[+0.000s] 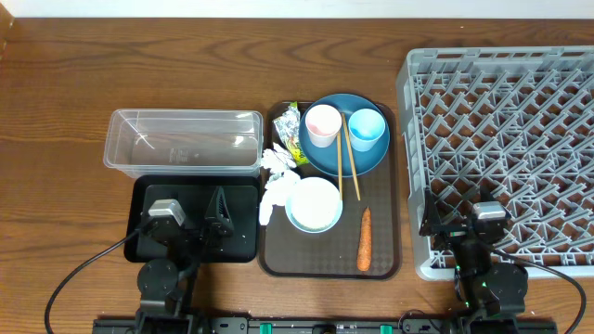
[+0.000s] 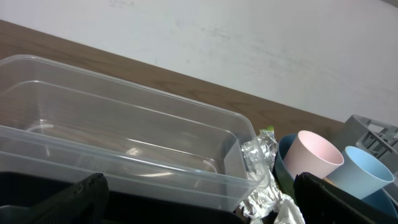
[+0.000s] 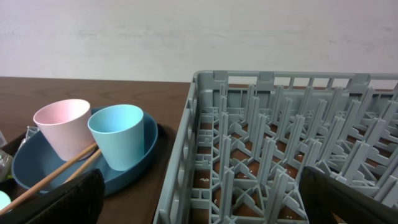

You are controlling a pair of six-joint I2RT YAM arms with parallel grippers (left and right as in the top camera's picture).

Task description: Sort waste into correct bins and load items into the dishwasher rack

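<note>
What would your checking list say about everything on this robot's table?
Surface: wooden table, no spills seen.
Job's things: pink cup, light blue cup and chopsticks on the blue plate; white bowl, carrot and wrapper on the brown tray; tissues at its left rim; clear tub and rack empty; black tray under the left arm.
Clutter: nothing seen.
Grippers: left gripper and right gripper open, holding nothing.
Cables: black cables loop by the arm bases.
Surroundings: white wall.
</note>
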